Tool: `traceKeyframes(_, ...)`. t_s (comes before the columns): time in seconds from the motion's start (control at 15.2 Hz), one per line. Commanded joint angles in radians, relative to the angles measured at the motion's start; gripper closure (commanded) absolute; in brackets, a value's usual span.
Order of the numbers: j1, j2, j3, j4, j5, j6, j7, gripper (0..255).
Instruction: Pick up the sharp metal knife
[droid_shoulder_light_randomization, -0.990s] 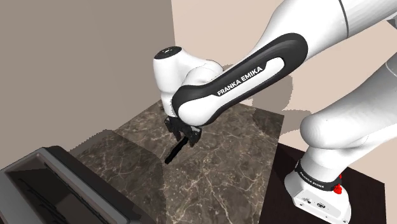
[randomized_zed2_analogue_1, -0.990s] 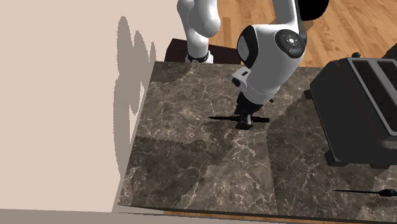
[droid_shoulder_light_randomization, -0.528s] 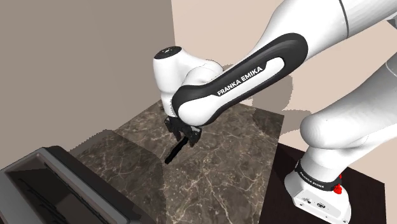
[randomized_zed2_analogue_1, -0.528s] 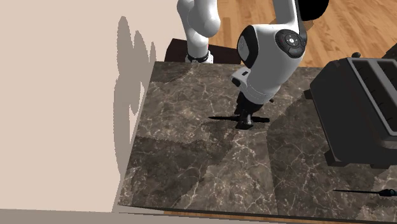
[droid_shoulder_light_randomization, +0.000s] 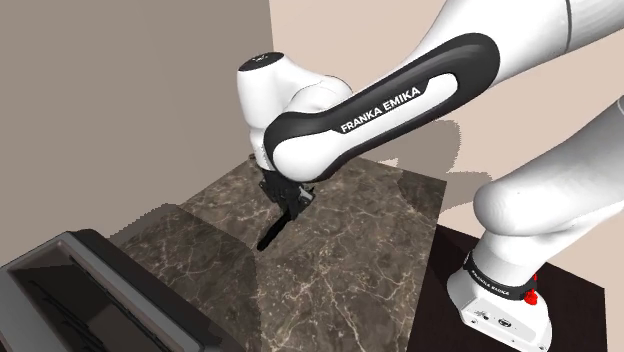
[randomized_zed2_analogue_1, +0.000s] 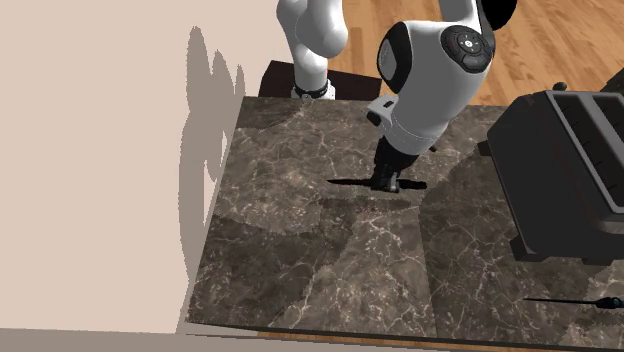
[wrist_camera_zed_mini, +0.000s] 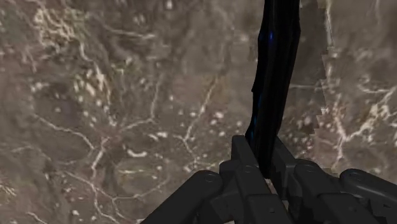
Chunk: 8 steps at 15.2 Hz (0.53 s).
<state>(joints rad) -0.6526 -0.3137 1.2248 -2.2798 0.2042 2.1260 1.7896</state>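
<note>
Claw (wrist_camera_zed_mini: 264, 159) clasps knife (wrist_camera_zed_mini: 273, 76), apparently just above countertop (randomized_zed2_analogue_1: 300, 270), well inside its edges.

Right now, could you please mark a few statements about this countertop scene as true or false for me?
1. The end effector is shut on the dark knife. True.
2. The countertop is light wood. False: it is dark veined stone.
3. A dark toaster stands on the countertop at the second exterior view's right. True.
4. A thin dark tool lies right beside the end effector. False: it lies far off, near the countertop's corner beyond the toaster.
</note>
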Motion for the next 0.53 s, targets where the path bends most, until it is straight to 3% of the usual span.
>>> traceKeyframes(0.0,0.026,-0.024,-0.034,0.012,0.017,-0.032,-0.016,255)
traceKeyframes(0.46,0.067,-0.071,-0.106,0.072,0.039,-0.133,-0.046,255)
